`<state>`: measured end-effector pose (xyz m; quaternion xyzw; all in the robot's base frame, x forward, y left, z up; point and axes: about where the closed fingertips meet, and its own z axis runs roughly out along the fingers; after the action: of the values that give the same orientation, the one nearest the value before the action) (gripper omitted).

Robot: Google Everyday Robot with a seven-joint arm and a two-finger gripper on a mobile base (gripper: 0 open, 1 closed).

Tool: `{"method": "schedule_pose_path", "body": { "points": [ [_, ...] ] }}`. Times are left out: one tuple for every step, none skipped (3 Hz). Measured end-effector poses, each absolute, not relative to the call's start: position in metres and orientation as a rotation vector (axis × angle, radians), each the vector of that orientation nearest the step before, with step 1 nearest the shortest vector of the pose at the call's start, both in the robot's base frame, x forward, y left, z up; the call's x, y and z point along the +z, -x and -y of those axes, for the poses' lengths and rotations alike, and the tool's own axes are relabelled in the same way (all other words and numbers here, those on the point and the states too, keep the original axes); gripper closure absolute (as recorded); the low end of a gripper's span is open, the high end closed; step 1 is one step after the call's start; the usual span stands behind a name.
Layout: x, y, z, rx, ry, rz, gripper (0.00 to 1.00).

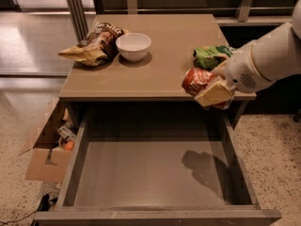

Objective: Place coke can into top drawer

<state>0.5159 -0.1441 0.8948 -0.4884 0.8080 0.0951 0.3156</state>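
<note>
The coke can (196,80) is a red-orange can lying sideways in my gripper (210,89), which is shut on it. The gripper's tan fingers (215,93) clamp the can's right part. Gripper and can hang in the air at the cabinet top's front right edge, above the right rear part of the top drawer (150,173). The drawer is pulled fully open, grey-brown, with a bare flat bottom. The can's shadow falls on the drawer floor at the right.
On the cabinet top (155,69) stand a white bowl (133,46), a brown snack bag (94,44) at the left and a green snack bag (210,55) at the right. A cardboard box (44,149) with clutter sits on the floor left of the cabinet.
</note>
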Motion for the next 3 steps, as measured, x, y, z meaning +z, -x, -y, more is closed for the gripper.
{"method": "schedule_pose_path", "body": {
  "points": [
    [0.844, -0.461, 0.195, 0.285, 1.128, -2.241, 1.00],
    [0.844, -0.461, 0.195, 0.285, 1.128, -2.241, 1.00],
    [0.834, -0.469, 0.169, 0.313, 1.173, -2.227, 1.00]
  ]
}}
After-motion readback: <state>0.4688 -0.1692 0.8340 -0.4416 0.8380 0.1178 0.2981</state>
